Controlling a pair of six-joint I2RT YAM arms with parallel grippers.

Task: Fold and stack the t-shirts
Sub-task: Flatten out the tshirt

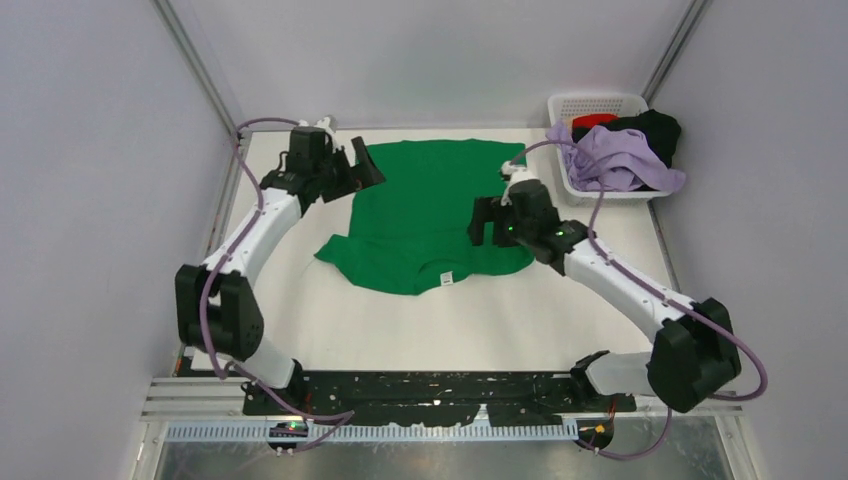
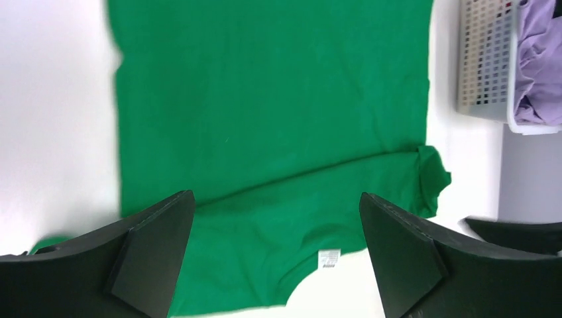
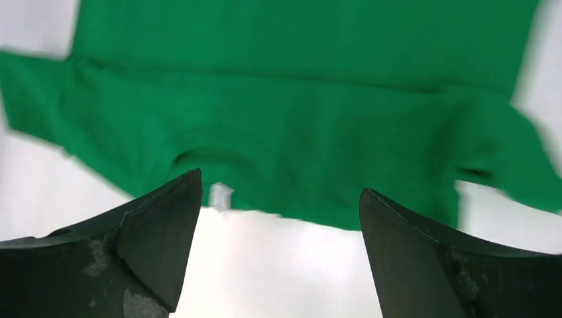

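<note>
Smooth green t-shirt [image 1: 425, 215] flat on white table [image 1: 450, 320]; left hand [image 2: 276, 197], right hand [image 3: 281, 182] both wide-splayed, empty.

Top overhead; 2 wrist views share t-shirt [image 1: 420, 210].

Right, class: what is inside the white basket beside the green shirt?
The basket holds a lavender shirt spilling over its rim, a black shirt beside it and a sliver of red cloth. Anything beneath them is covered.

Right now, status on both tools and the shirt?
Left tool open, empty. Right tool open, empty. Green shirt spread on table. Other shirts in basket, nothing blocking.
</note>
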